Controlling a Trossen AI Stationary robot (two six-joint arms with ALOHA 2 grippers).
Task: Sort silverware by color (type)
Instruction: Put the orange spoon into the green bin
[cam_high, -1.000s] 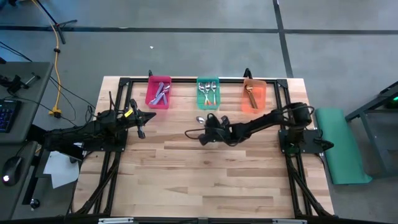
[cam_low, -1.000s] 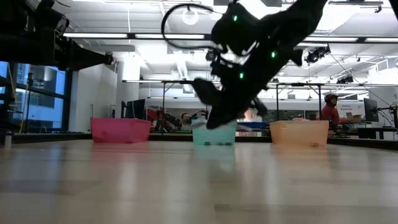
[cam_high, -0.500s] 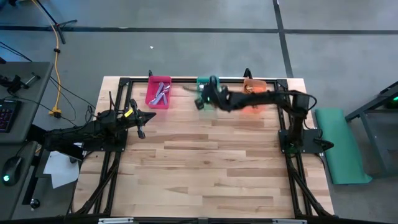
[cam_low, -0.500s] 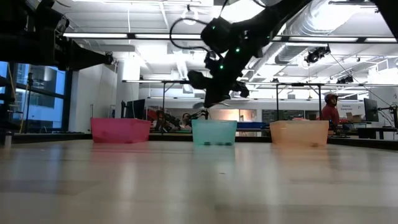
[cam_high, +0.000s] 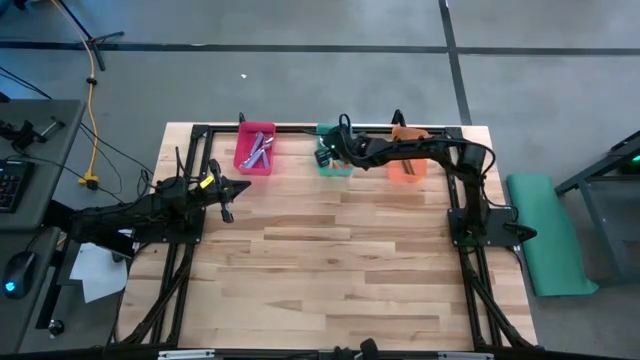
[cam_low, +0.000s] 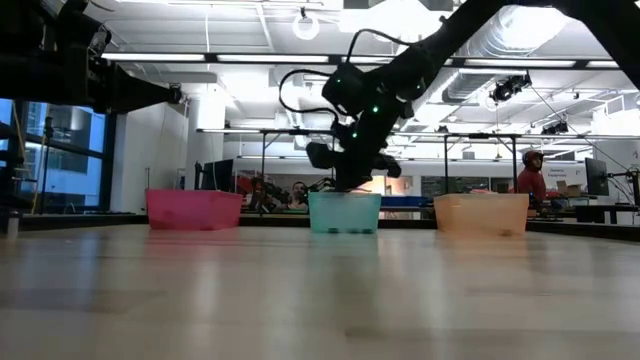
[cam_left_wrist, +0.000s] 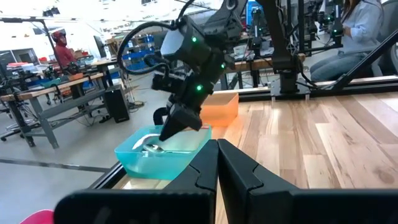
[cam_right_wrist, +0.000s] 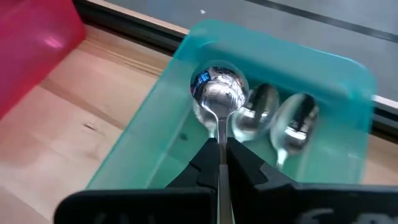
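The right claw (cam_high: 328, 152) hangs over the teal bin (cam_high: 335, 166) at the far middle of the tabletop (cam_high: 330, 270), its fingers pressed together on the thin stem of a spoon (cam_right_wrist: 217, 94). The right wrist view shows the spoon's bowl poking out ahead of the fingertips, just over 3 other spoons (cam_right_wrist: 283, 121) lying side by side inside the bin; whether it touches them I cannot tell.

The step in hand looks like dropping this spoon in with its own kind. To do it well, the claw should sink a little further so the spoon is well inside the teal walls, tilt it nearly flat, then part the fingers only when the bowl is close to the bin floor, so it does not bounce out or flick the others. Lifting straight up afterwards would keep the fingers from catching the bin's rim and dragging it.

The left claw (cam_high: 226, 200) waits at the left side of the tabletop, fingers shut on nothing, well apart from the bins.

To the left of the teal bin stands a pink bin (cam_high: 255, 150) holding utensils with purple handles (cam_high: 258, 150); to the right an orange bin (cam_high: 407, 160), partly covered by the right arm, so its contents are hard to make out. The rest of the wood shows no loose spoons. The bins sit close to the far black frame rail (cam_high: 300, 128), which limits room beyond them.
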